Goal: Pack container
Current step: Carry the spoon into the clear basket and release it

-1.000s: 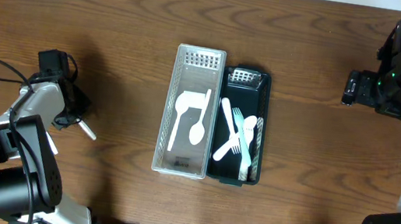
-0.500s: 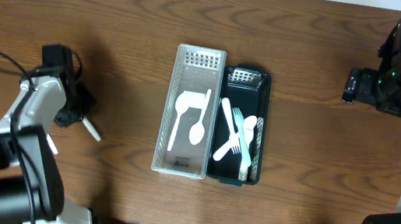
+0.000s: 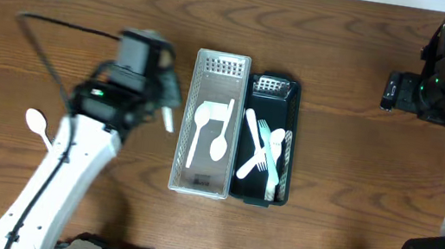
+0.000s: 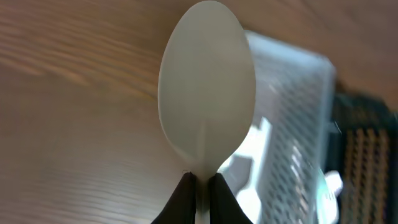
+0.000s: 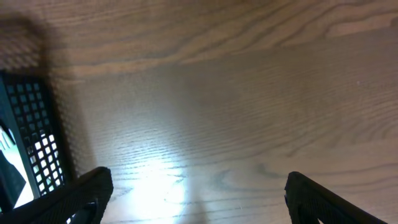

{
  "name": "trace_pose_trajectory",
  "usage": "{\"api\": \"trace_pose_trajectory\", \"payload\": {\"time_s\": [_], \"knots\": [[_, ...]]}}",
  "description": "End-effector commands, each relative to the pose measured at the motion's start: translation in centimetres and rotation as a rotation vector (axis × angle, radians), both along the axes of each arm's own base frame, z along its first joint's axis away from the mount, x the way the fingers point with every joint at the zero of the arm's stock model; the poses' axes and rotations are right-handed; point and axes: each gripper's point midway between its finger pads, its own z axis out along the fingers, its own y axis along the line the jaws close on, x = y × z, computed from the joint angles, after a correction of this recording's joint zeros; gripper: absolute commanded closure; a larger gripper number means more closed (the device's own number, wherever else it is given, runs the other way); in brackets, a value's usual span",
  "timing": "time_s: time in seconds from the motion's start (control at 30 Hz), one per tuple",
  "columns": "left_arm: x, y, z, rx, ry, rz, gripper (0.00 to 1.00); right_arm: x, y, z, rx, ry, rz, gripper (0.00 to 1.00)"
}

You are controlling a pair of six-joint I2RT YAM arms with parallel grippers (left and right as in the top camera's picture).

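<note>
From overhead, the left arm is showing as a blur, its left gripper [image 3: 166, 103] hanging just beside the left wall of the clear basket [image 3: 223, 58], with the white handle of a spoon [image 3: 169, 121] poking out below it. The basket is sitting mid-bench [image 3: 319, 243] and touching the black tray [image 3: 293, 134] on its right. Both are holding white cutlery [image 3: 264, 152]. Another spoon [image 3: 36, 123] is lying loose on the bench, well to the left. The right gripper [image 3: 392, 93] is hovering well to the right of the tray.

In the left wrist view, the two fingers [image 4: 185, 194] are pinching the spoon [image 4: 207, 106] by its neck. The bowl is standing up and filling the centre, with the basket [image 4: 292, 124] just to its right and the tray [image 4: 367, 155] beyond that.

In the right wrist view, the right gripper [image 5: 199, 199] is gaping wide with nothing between its fingers [image 5: 84, 193]. It is looking down at bare wood, and the tray's perforated end [image 5: 31, 137] is peeking in at the left edge.
</note>
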Motion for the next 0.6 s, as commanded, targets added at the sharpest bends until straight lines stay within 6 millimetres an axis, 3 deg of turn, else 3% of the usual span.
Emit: {"api": "trace_pose_trajectory", "payload": {"time_s": [0.0,0.17,0.4,0.47,0.57], "knots": [[-1.1,-3.6,-1.7,0.025,0.048,-0.114,0.94,0.2,-0.2,-0.1,-0.011,0.000,0.001,0.08],[-2.5,-7.3,-6.2,0.082,0.169,-0.223,0.94,0.4,-0.2,-0.1,-0.012,-0.009,0.001,0.08],[-2.7,-7.4,-12.3,0.154,0.327,-0.226,0.94,0.4,-0.2,-0.1,-0.013,-0.009,0.005,0.08],[-2.7,-7.2,-12.8,0.159,0.341,-0.221,0.68,0.5,-0.2,-0.1,-0.013,-0.009,0.005,0.08],[-2.0,-6.9,-12.0,0.181,0.307,-0.281,0.48,0.5,-0.2,-0.1,-0.014,-0.009,0.009,0.08]]}}
